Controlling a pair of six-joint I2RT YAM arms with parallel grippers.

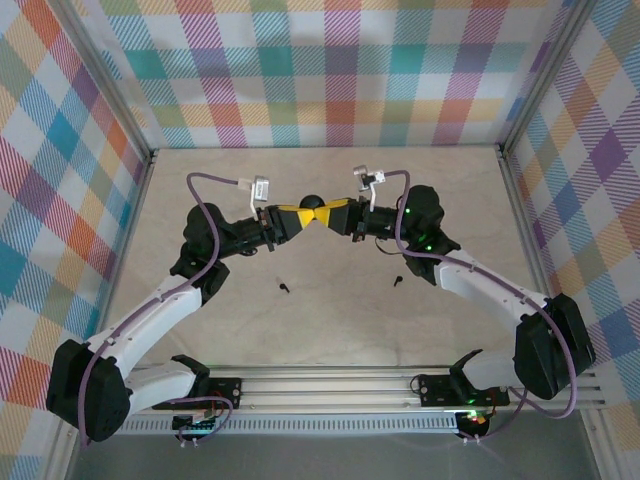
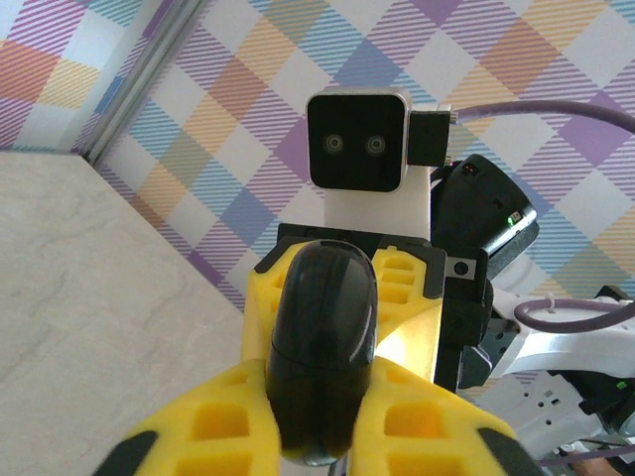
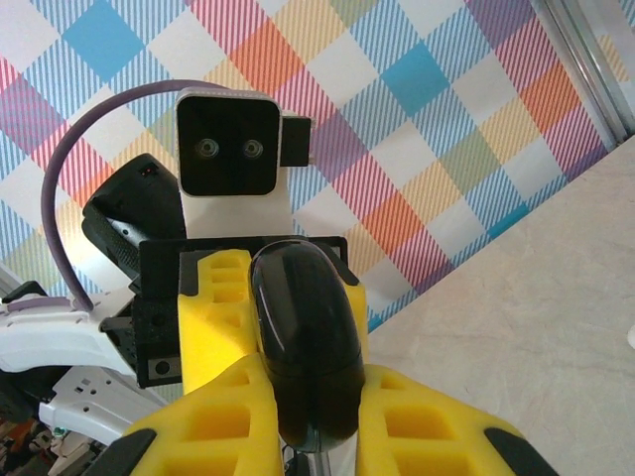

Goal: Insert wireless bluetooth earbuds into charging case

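Observation:
A glossy black charging case (image 1: 312,202) hangs in the air above the middle of the table, its lid down along a thin seam. My left gripper (image 1: 304,214) is shut on it from the left, and my right gripper (image 1: 322,214) is shut on it from the right. In the left wrist view the charging case (image 2: 322,337) stands upright between my yellow fingers (image 2: 218,416), with the right gripper's fingers (image 2: 402,288) behind it. The right wrist view has the charging case (image 3: 306,337) pinched the same way. Two black earbuds (image 1: 285,288) (image 1: 397,279) lie on the table, nearer the arm bases.
The beige table (image 1: 330,330) is boxed in by checkered walls (image 1: 330,70) on three sides. A metal rail (image 1: 340,385) with both arm bases runs along the near edge. Purple cables (image 1: 205,185) loop off each wrist.

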